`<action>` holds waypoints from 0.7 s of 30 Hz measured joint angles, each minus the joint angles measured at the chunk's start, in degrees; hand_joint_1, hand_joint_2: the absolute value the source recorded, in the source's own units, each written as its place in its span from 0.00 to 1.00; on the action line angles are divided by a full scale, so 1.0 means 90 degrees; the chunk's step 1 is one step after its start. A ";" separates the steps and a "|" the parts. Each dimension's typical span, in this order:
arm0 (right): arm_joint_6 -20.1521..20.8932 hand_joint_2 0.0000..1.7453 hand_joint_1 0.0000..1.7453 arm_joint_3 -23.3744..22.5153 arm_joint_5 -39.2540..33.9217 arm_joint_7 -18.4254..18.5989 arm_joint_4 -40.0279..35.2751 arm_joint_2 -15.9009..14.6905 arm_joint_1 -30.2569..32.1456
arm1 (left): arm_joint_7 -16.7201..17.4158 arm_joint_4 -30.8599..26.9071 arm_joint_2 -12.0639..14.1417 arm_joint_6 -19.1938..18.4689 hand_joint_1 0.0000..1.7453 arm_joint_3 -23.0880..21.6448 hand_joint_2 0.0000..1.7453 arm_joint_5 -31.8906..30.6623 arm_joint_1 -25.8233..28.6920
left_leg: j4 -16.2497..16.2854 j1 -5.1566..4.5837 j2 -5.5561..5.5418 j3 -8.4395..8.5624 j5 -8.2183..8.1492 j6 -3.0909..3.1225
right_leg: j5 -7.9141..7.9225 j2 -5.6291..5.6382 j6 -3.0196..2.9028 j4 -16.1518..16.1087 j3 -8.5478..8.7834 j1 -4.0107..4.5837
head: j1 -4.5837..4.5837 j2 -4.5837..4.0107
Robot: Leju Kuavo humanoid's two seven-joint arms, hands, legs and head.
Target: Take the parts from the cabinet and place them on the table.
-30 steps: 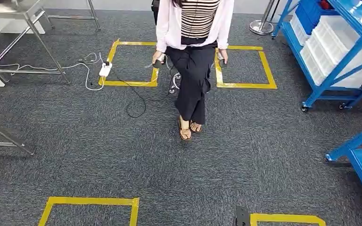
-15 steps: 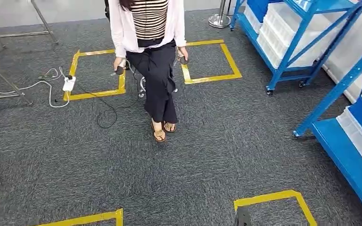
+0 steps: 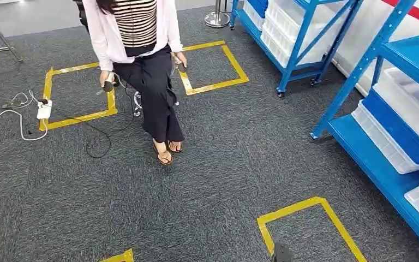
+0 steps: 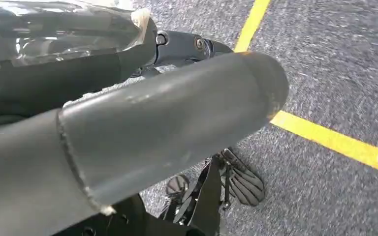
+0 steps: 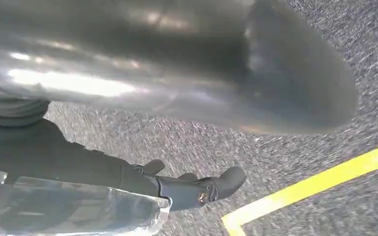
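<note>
- A grey carpet [image 3: 223, 164] covers the floor, seen from high up, looking down.
- The near rack [image 3: 359, 73], blue steel, stands along the right edge of the floor. Its low shelf carries several blue and white bins [image 3: 383, 146], in two stacks.
- What lies inside the bins cannot be made out.
- The far rack [image 3: 296, 43], also blue, stands at the far right corner of the floor and holds stacked white bins [image 3: 283, 33].
- A person [image 3: 147, 82] in a striped top and black trousers is at the far middle of the floor, with a small dark object in each hand.
- Yellow tape squares mark the carpet: one [image 3: 76, 117] on one side of the person, one [image 3: 215, 85] on the other side, one [image 3: 292, 209] near the front edge.
- A white power strip [image 3: 44, 109] lies at the left tape square, and a black cable [image 3: 95, 134] loops beside it.
- A round metal base [image 3: 217, 21] sits at the far edge, near the far rack.
- The left hand [image 4: 167, 123] hangs over the carpet; its dark fingers [image 4: 197, 45] stand apart from the thumb, holding nothing.
- The right hand [image 5: 202, 73] also hangs over the carpet; its dark fingers [image 5: 216, 186] are stretched out, well apart from the thumb, holding nothing.
</note>
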 joint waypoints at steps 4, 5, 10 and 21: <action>0.0049 0.00 0.00 -0.0007 0.0002 -0.0005 0.0000 0.0027 -0.0028 | -0.0019 -0.0019 0.0010 -0.0002 0.00 -0.0002 0.00 0.0000 -0.0015 | 0.0068 -0.0071 0.0257 0.0077 -0.0102 -0.0166 | 0.0116 -0.0280 -0.0155 -0.0458 0.0254 0.0067 | -0.0039 0.0000; 0.0073 0.00 0.00 -0.0012 0.0000 -0.0005 0.0000 0.0020 -0.0019 | -0.0019 -0.0022 0.0005 -0.0002 0.00 0.0000 0.00 0.0000 -0.0028 | 0.0047 -0.0046 0.0336 0.0109 -0.0103 -0.0202 | 0.0114 -0.0186 -0.0203 -0.0458 0.0190 0.0094 | -0.0039 0.0000; 0.0136 0.00 0.00 -0.0029 0.0002 0.0000 0.0000 0.0027 -0.0046 | -0.0022 -0.0022 -0.0005 -0.0019 0.00 -0.0002 0.00 0.0000 0.0006 | 0.1595 0.0036 -0.0556 -0.0546 -0.1074 -0.0301 | 0.0193 0.0243 -0.0436 -0.0476 0.0240 0.0054 | -0.0080 0.0000; 0.0240 0.00 0.00 -0.0044 0.0032 0.0010 0.0000 0.0010 -0.0030 | -0.0085 -0.0022 -0.0002 -0.0090 0.00 -0.0002 0.00 -0.0015 0.0016 | 0.0129 -0.0030 -0.0947 -0.0049 -0.0040 -0.0060 | 0.0310 0.1098 -0.0222 -0.0495 0.0026 0.0144 | -0.0082 0.0000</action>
